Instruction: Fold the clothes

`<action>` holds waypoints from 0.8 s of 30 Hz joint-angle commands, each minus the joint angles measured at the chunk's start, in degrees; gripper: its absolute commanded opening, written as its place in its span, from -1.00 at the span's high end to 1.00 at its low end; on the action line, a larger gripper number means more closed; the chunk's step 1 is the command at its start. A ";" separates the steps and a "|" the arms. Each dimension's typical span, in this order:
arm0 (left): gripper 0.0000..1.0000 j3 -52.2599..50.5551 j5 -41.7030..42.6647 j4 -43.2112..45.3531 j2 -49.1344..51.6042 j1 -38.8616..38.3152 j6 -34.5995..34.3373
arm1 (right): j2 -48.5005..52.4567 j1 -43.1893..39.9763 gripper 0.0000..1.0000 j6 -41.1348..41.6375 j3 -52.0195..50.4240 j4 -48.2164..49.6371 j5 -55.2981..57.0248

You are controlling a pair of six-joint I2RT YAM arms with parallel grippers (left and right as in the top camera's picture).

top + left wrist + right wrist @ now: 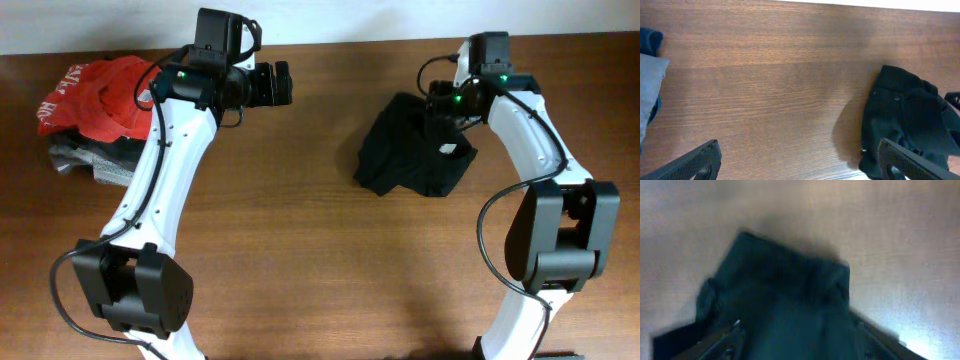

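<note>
Two arms stand over the table [300, 250], and only one is at work. The shirt [400, 150] lies crumpled in a dark heap right of centre in the overhead view, its white tag [448, 150] showing near its right edge. No fold has been made, so the heap must first be spread flat.

The right gripper [445, 112] hangs over the upper right part of the heap, probably to catch an edge and draw it out. In its wrist view the fingers [725, 340] are spread wide with black cloth between them. That picture is blurred, so whether they touch the fabric I cannot say.

The left gripper [275, 85] is held high at upper centre, well apart from the shirt, likely to keep out of the way. Its jaws are wide open and hold nothing, with bare wood below.

A red garment [100, 95] sits on a grey pile [85, 160] at upper left, set aside.
</note>
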 commanded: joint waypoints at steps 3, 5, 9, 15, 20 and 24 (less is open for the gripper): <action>-0.98 0.24 -0.61 -0.72 -0.24 -0.20 4.81 | -0.74 -2.51 -0.53 4.61 1.20 -9.73 -5.03; -0.98 0.24 -0.61 -0.72 -0.22 -0.20 4.83 | -0.76 -3.21 -0.52 5.18 1.16 -13.49 -6.80; -0.98 0.24 -0.61 -0.61 -0.22 -0.20 4.81 | 0.22 -3.21 -0.27 5.68 -0.44 -16.63 -6.14; -0.98 0.20 -0.59 -0.74 -0.22 -0.22 4.83 | 1.57 -3.21 0.15 10.29 -8.90 -9.88 -5.42; -0.98 0.20 -0.63 -1.09 -0.22 -1.09 8.04 | 1.60 -3.26 0.20 12.72 -16.13 -4.94 -4.98; -0.98 0.20 -1.31 -1.07 -0.22 -1.97 9.31 | 1.60 -3.26 0.20 12.87 -18.43 -4.35 -3.26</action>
